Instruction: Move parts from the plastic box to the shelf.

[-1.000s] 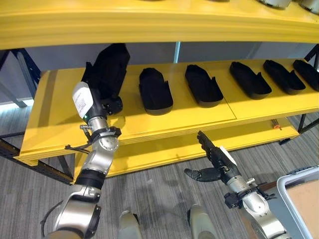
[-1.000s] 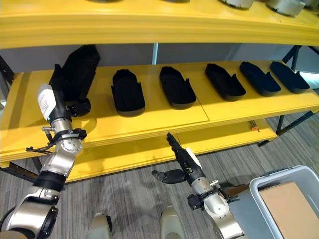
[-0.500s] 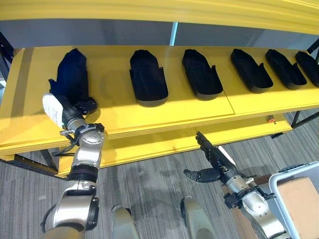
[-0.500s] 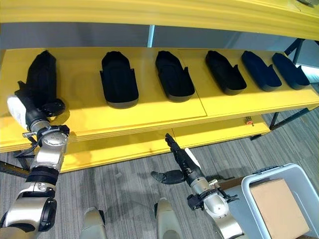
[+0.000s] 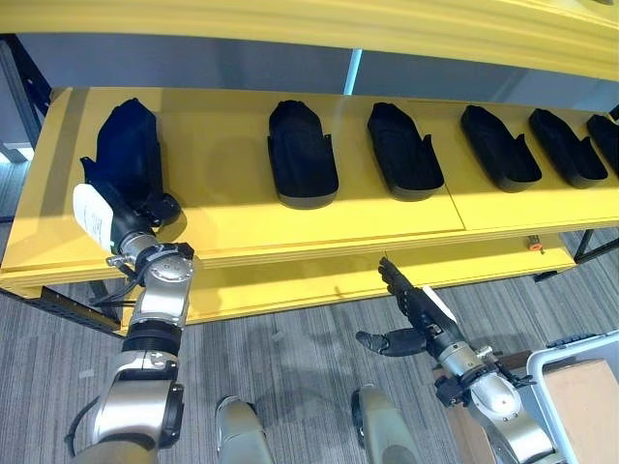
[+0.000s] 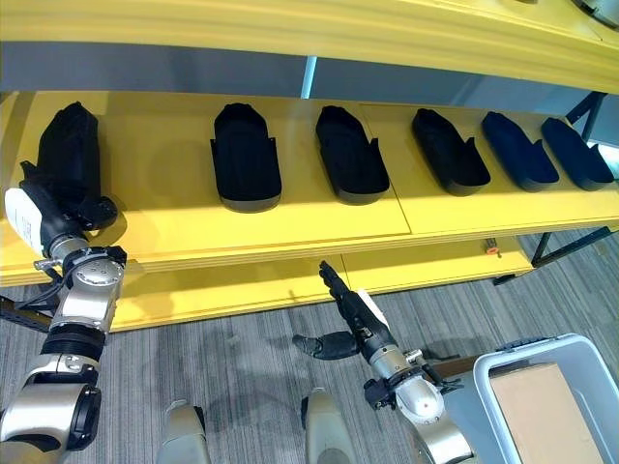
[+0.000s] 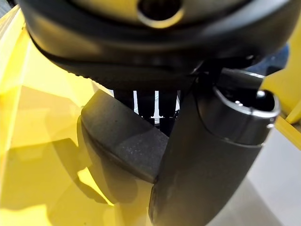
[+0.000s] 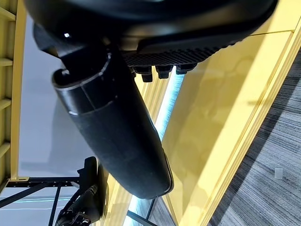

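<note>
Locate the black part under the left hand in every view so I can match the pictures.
Left eye view: the leftmost black part lies at the shelf's left end, left hand at its near end.
Right eye view: same part at far left.
Left wrist view: a dark rounded piece past the thumb, probably this part.
Right wrist view: I cannot pick it out.
Shared landmark: the yellow shelf board.

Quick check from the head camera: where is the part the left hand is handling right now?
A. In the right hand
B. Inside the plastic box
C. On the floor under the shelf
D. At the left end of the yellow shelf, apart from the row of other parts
D: the black part lies at the left end of the yellow shelf, the left hand on its near end; the right hand hangs open, holding nothing.
</note>
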You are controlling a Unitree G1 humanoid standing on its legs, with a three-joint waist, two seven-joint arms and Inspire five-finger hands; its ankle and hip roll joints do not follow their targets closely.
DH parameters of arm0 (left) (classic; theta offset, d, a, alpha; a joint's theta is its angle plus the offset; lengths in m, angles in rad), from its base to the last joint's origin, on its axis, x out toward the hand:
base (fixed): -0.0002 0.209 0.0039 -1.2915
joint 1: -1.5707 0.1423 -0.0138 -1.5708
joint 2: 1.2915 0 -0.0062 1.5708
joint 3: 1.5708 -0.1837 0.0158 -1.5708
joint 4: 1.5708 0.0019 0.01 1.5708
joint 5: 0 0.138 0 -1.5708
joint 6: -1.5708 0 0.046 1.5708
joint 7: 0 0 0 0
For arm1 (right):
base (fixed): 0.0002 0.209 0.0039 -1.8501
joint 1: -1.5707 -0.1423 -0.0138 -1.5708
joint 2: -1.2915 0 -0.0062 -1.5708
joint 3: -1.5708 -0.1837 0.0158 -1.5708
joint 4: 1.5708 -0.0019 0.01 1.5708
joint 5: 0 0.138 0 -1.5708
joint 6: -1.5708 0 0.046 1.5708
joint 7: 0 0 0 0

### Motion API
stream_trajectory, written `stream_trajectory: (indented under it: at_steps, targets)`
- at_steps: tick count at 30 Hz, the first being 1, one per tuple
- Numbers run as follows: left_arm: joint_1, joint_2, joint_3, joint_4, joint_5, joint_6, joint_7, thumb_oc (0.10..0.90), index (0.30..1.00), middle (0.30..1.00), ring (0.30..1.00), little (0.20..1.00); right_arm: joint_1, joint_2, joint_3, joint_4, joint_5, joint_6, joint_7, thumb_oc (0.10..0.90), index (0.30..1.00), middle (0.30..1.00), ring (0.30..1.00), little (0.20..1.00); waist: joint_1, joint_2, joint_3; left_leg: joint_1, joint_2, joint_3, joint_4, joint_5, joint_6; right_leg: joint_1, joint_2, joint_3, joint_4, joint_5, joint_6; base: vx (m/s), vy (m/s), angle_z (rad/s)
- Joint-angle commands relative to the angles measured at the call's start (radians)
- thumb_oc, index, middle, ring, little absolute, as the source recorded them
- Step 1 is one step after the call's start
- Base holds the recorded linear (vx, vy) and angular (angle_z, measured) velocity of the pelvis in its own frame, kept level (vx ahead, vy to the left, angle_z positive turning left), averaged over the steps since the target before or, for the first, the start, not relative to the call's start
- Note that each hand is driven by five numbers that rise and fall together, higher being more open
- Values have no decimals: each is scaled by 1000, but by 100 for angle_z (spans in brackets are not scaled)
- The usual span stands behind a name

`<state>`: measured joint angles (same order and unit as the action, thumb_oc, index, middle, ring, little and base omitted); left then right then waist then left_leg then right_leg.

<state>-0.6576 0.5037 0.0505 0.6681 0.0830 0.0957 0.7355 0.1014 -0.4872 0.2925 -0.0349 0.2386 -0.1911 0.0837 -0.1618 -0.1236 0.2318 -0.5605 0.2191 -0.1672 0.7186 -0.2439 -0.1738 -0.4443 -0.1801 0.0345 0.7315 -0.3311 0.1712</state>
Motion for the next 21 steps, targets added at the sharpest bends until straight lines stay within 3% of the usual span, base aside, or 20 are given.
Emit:
stream_trajectory:
  at_steps: [1, 10, 21]
  targets:
    - [-109, 88, -77, 52, 34, -67, 7, 400, 300, 300, 300, 300, -17, -39, -59, -102, 44, -96, -7, 900, 1000, 1000, 1000, 1000, 1, 11, -87, 31, 28, -12, -21, 16, 37, 35, -40, 16, -11, 4, -42, 0, 0, 0]
    - [-166, 148, -140, 104, 122, -36, -42, 400, 300, 300, 300, 300, -10, -47, -60, -106, 46, -98, 13, 900, 1000, 1000, 1000, 1000, -7, 20, -88, 25, 28, -7, -17, 15, 38, 24, -40, 26, -9, 7, -37, 0, 0, 0]
    - [-193, 136, -157, 120, 119, -39, -62, 400, 300, 300, 300, 300, 0, -52, -69, -110, 53, -95, 25, 900, 1000, 1000, 1000, 1000, -15, 23, -96, 7, 33, -5, -7, 16, 37, -2, -31, 31, -1, 7, -35, -1, 1, 0]
